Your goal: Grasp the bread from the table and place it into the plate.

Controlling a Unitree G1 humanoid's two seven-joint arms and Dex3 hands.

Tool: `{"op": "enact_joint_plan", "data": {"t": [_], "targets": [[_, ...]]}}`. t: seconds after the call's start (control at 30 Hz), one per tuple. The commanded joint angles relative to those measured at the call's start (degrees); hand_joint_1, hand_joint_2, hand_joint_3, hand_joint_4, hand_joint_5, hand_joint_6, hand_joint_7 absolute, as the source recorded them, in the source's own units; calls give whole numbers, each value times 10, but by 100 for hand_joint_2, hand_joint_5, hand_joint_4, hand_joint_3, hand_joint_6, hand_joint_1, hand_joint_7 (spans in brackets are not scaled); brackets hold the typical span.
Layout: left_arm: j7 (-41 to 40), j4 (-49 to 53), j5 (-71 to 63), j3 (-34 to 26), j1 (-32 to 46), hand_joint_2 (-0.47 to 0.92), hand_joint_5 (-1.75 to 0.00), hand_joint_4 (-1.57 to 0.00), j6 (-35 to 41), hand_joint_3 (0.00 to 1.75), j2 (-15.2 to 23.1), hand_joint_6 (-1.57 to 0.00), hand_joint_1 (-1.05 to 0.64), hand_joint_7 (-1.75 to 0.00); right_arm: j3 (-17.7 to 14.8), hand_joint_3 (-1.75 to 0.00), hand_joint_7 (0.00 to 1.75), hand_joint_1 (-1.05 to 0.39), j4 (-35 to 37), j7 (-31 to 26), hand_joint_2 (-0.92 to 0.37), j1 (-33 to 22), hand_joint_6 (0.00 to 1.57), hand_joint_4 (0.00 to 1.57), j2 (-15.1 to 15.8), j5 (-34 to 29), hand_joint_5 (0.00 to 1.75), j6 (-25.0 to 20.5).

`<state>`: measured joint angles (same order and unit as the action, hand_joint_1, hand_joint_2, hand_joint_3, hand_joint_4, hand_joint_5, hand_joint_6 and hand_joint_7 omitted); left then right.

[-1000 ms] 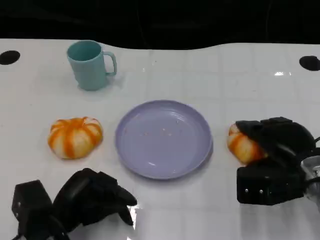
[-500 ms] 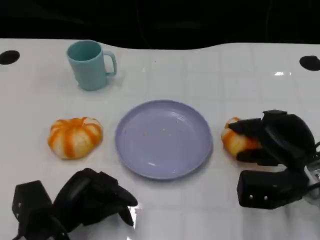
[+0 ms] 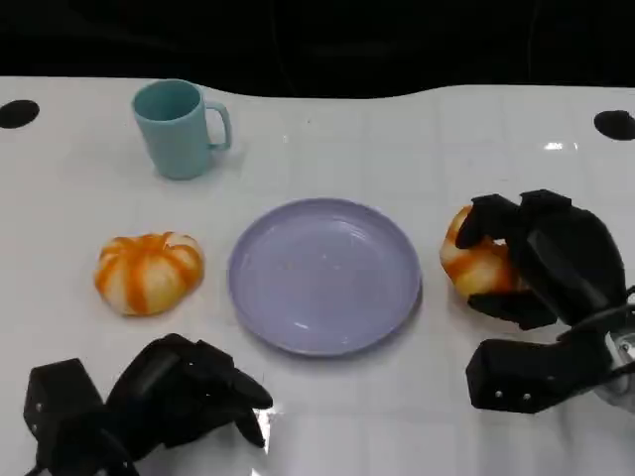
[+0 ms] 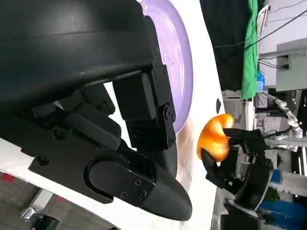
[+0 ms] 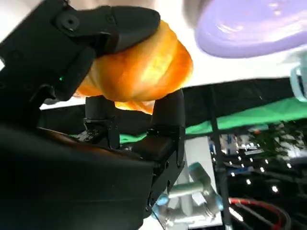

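My right hand [image 3: 541,263] grips an orange-and-white bread roll [image 3: 474,266] just right of the lilac plate [image 3: 324,275], and the roll looks lifted a little off the table. The right wrist view has the same roll [image 5: 139,72] clamped between black fingers [image 5: 108,26], with the plate [image 5: 254,26] beyond it. From the left wrist view the roll [image 4: 216,139] hangs in the right hand [image 4: 240,165] past the plate [image 4: 178,62]. A second bread roll [image 3: 149,272] lies on the table left of the plate. My left hand [image 3: 174,392] rests near the front edge, fingers curled, holding nothing.
A teal mug [image 3: 181,128] stands at the back left of the white table [image 3: 327,139]. Black round holes [image 3: 18,113] mark the table's far corners. The far edge gives onto a dark background.
My right hand has closed round the right-hand roll and raised it slightly, tilting it toward the plate. The left hand, the plate and the other roll have stayed put.
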<state>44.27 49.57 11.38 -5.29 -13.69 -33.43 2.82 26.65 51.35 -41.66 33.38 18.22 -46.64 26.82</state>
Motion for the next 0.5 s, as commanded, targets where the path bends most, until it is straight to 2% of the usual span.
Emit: {"op": "enact_joint_plan", "data": {"t": [0.03, 0.1, 0.27, 0.43, 0.5], "targets": [[-3, 6, 2, -2, 4, 85, -90, -125, -1, 0, 12, -157, -105, -4, -2, -130, 175, -11, -9, -24, -23, 7, 71, 97, -1, 3, 175, 13], [-3, 7, 3, -3, 3, 85, -90, -125, -1, 0, 11, -157, -105, -4, -5, -138, 175, -11, -16, -30, -21, 7, 74, 99, 0, 5, 175, 21], [-3, 14, 0, -3, -1, 85, -90, -125, -4, 0, 12, -157, -105, -4, -9, -142, 175, -11, -27, -34, -22, 14, 75, 100, -3, 14, 175, 53], [-1, 19, 2, -4, -3, 84, -90, -125, -4, 0, 12, -157, -105, -4, -7, -148, 175, -13, -58, -7, -20, 18, 78, 103, -12, 20, 175, 69], [-2, 20, -1, -3, -3, 85, -90, -125, -8, 0, 14, -157, -105, -4, -5, -151, 174, -11, -76, 25, -18, 22, 79, 103, -25, 33, 175, 82]]}}
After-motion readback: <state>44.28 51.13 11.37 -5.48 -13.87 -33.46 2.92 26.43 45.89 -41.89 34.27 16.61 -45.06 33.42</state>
